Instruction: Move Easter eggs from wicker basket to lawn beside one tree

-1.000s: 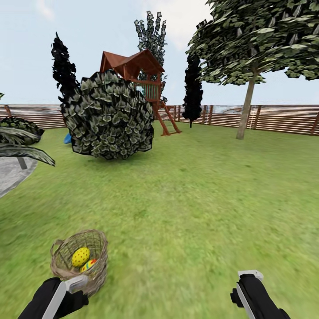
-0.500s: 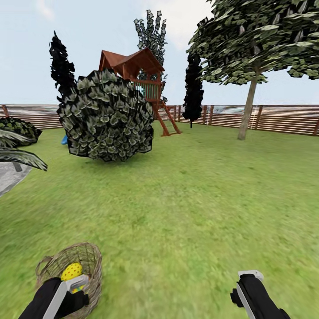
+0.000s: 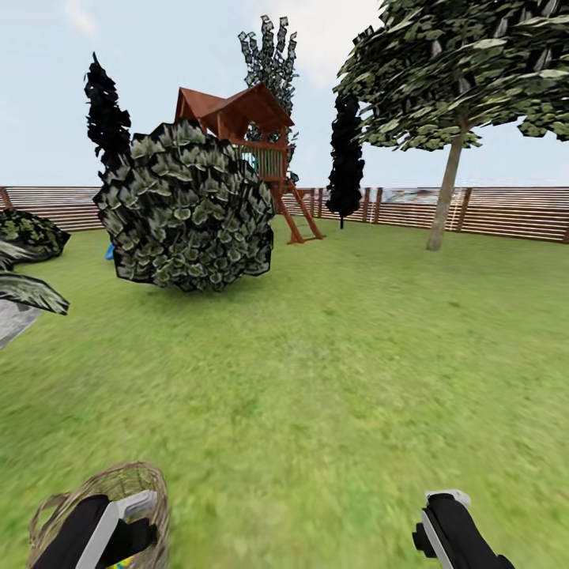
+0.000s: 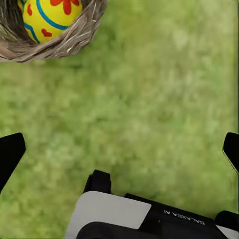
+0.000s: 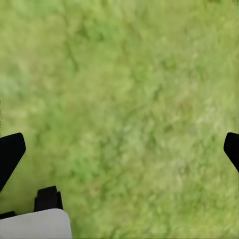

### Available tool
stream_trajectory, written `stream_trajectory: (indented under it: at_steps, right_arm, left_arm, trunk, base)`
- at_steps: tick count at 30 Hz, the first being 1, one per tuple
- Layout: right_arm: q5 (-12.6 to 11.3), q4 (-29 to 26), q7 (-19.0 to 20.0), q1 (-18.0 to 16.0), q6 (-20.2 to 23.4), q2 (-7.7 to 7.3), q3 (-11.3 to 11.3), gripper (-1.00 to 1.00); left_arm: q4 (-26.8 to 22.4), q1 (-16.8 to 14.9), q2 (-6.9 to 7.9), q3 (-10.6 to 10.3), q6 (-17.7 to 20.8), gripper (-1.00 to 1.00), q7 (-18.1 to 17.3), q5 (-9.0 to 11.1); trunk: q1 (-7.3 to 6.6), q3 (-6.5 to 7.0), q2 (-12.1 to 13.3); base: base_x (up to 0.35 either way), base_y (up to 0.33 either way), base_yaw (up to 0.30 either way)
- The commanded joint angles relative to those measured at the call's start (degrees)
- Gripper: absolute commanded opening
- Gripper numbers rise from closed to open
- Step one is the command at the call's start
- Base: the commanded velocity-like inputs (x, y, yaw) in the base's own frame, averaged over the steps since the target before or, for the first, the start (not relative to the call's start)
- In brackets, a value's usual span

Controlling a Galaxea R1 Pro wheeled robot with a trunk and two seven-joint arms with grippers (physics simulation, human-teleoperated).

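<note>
The wicker basket (image 3: 103, 506) sits on the lawn (image 3: 332, 379) at near left, under the left gripper (image 4: 119, 149). 2 Easter eggs lie inside; their axes are unclear. Both grippers' jaws stand apart, the right gripper (image 5: 119, 149) over bare grass.

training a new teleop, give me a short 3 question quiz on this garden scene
1. True or false: the left gripper holds an Easter egg.
2. What lies under the right gripper? A) stone slab B) lawn C) wicker basket
3. Fill in: the egg in the left wrist view sits inside the ____.

Key: 1 false, its fingers are spread and empty. 2 B. 3 wicker basket.
</note>
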Motion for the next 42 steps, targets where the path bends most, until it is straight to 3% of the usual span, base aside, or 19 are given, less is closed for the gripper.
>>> stream_trajectory:
  at_steps: [1,16,26,34,42]
  right_arm:
    - [0.2,-0.03,0.09,-0.03,0.28,0.0,0.0,1.0]
    - [0.21,0.05,0.09,-0.03,0.28,0.15,0.0,1.0]
    - [0.22,0.05,0.09,-0.03,0.28,0.09,0.0,1.0]
    - [0.23,0.05,0.09,-0.03,0.28,0.09,0.02,1.0]
    - [0.2,0.05,0.09,-0.03,0.28,0.09,-0.07,1.0]
  left_arm:
    - [-0.06,-0.03,0.0,0.02,0.2,1.0,0.5,0.61]
    - [-2.02,-0.02,0.63,0.12,0.37,1.0,0.5,0.61]
    - [-1.93,-0.02,0.61,0.11,0.38,1.0,0.5,0.68]
    - [-1.83,0.0,0.85,0.11,0.32,1.0,0.5,0.44]
    - [-1.65,-0.01,0.87,0.11,0.31,1.0,0.5,0.53]
  trunk:
    - [0.04,-0.07,-0.03]
    - [0.04,-0.07,-0.03]
    - [0.04,-0.07,-0.03]
    - [0.04,-0.07,-0.03]
    - [0.04,-0.07,-0.03]
  base:
    - [0.346,0.0,0.0]
    - [0.345,0.004,0.0]
    - [0.289,0.202,0.0]
    - [0.048,0.294,0.0]
    - [0.001,0.044,0.0]
